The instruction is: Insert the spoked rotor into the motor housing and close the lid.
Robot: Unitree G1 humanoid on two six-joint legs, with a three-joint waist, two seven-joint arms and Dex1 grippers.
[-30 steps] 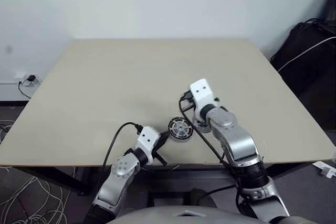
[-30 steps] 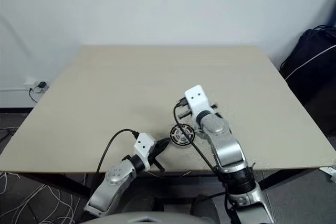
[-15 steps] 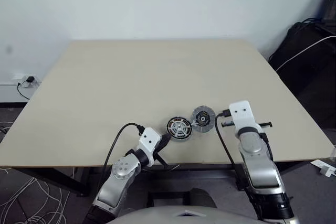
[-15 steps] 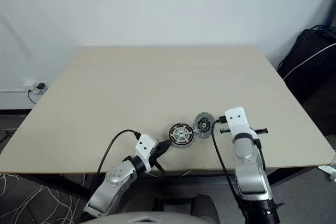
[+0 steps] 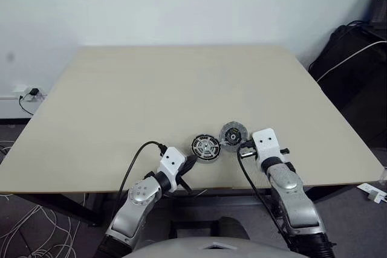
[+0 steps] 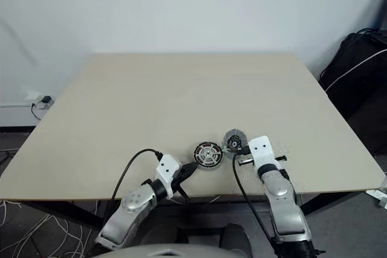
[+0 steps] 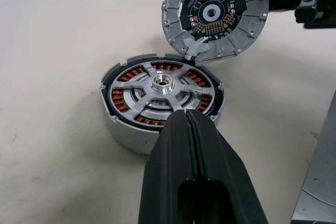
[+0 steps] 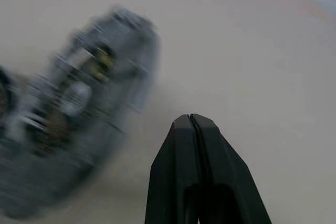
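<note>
Grey motor housing (image 7: 160,106) sits just beyond the left gripper (image 7: 187,121), whose fingers are pressed together.

We see a matt, smooth beige desk (image 5: 151,89), a motor housing (image 7: 126,135) of dull grey metal, the glossy silver spoked rotor (image 7: 160,90) and coppery coils inside, and matt black plastic gripper fingers (image 7: 178,145).

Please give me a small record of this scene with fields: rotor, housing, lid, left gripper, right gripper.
rotor: spoked rotor seated inside the housing
housing: motor housing on the table, near its front edge
lid: lid open, inner face showing, tilted up beside the housing
left gripper: left gripper shut, at the housing's near side
right gripper: right gripper shut, empty, beside the lid
</note>
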